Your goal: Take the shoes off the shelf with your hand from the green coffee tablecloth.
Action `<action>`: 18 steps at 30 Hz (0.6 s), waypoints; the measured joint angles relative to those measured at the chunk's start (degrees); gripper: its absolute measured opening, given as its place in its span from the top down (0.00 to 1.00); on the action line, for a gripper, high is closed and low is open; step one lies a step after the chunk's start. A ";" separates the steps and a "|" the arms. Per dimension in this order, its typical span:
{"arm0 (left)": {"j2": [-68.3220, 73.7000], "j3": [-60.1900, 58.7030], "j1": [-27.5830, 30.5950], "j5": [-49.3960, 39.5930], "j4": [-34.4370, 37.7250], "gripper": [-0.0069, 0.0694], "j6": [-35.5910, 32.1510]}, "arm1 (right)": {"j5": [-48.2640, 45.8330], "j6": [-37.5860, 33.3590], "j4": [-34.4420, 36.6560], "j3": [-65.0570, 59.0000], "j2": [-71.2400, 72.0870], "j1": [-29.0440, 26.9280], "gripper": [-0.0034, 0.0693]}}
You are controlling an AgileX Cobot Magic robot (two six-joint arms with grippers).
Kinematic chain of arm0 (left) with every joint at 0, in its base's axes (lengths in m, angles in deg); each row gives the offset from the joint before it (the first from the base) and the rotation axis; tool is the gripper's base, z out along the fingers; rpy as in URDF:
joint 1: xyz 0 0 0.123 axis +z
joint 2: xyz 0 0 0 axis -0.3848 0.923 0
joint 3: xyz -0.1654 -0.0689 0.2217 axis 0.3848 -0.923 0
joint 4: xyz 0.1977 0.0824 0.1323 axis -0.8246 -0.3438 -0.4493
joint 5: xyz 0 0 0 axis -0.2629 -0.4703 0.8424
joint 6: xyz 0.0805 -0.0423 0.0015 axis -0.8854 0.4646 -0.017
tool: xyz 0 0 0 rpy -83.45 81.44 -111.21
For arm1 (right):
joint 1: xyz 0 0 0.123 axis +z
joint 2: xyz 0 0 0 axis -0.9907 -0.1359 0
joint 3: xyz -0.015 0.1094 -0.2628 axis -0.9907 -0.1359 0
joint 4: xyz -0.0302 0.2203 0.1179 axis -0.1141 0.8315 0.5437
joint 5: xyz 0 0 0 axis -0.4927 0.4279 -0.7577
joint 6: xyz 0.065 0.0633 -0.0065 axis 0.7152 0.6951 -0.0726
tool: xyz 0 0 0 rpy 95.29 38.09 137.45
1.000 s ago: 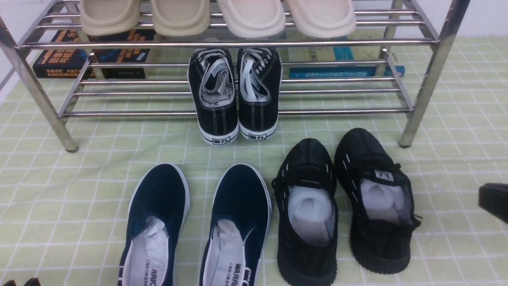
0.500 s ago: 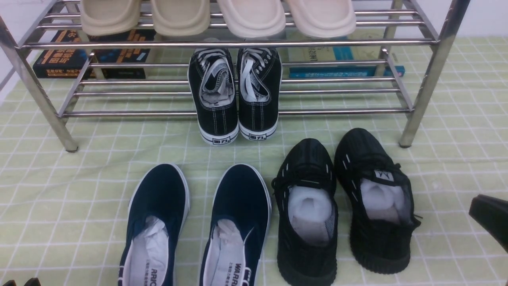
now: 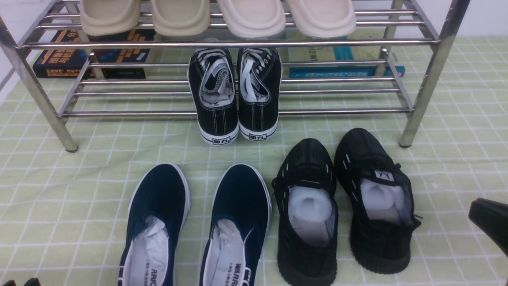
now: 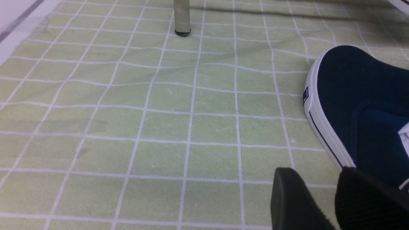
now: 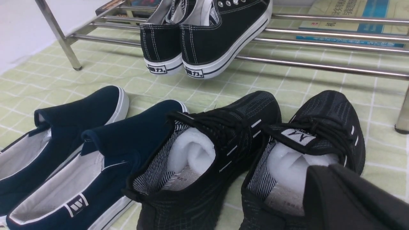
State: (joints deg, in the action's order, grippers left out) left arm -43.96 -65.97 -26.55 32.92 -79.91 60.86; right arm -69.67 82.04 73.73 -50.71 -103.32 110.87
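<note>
1. We see the all-black knit sneakers [image 3: 343,202] on the pale green checked tablecloth [image 3: 79,174], before the chrome tube rack [image 3: 238,112]; our right black gripper [image 3: 490,218] hangs beside; its grasp unclear.
2. We risk snagging the laces; the left gripper [image 4: 322,199] is parted, empty.

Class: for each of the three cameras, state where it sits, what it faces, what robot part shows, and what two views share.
Front: between the arms, facing the chrome shoe rack; right claw at the edge.
Left wrist: low over the checked tablecloth, facing a rack leg; left claw showing.
Right wrist: facing the black knit sneakers; dark claw body showing.
Shared: front and right wrist show the sneakers.
</note>
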 joint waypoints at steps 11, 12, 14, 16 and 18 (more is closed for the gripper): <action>0.00 0.00 0.00 0.00 0.00 0.59 0.00 | -8.72 -8.34 -3.44 -4.61 16.56 -14.29 0.95; 0.00 0.00 0.00 0.00 0.00 0.59 0.00 | -8.85 -8.40 -3.44 -5.81 17.97 -16.21 0.95; 0.00 0.00 0.00 0.00 0.00 0.59 0.00 | -9.12 -8.40 -3.44 -9.07 21.43 -20.89 0.94; 0.00 0.00 0.00 0.00 0.00 0.59 0.00 | -9.38 -8.46 -3.44 -12.46 24.78 -25.13 0.94; 0.00 0.00 0.00 0.00 0.00 0.59 0.00 | -9.38 -8.46 -3.44 -14.10 26.23 -26.94 0.94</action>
State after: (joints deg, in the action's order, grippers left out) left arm -43.96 -65.97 -26.55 32.92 -79.91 60.86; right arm -79.05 73.58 70.29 -64.81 -77.09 83.92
